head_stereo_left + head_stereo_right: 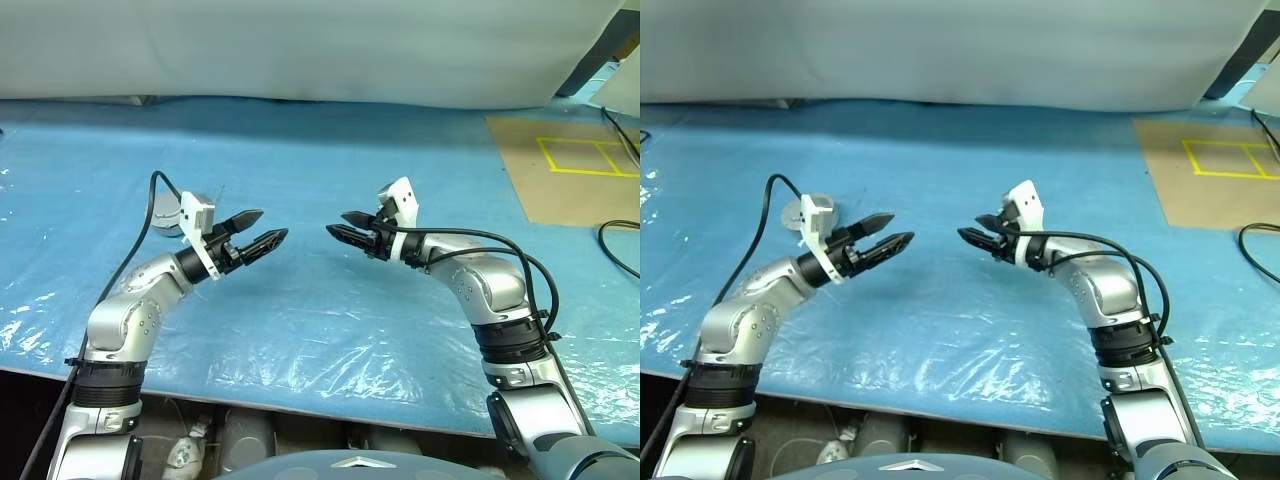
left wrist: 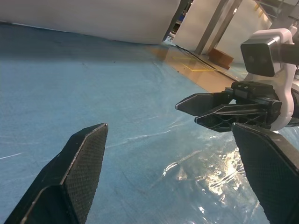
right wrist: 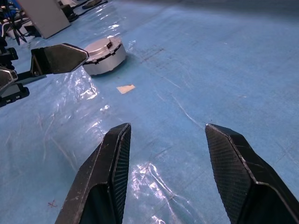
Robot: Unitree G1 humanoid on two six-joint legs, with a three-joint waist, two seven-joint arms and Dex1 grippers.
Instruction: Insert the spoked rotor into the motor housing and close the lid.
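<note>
Motor housing (image 3: 104, 55), lid apparently on, rests behind the spread, empty left gripper (image 1: 262, 230); right gripper (image 1: 338, 226) likewise parted, empty.

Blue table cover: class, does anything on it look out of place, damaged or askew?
Nothing looks damaged or spilled. The motor housing sits upright on the blue table cover with a small tan scrap lying beside it. The clear plastic film is wrinkled.
</note>
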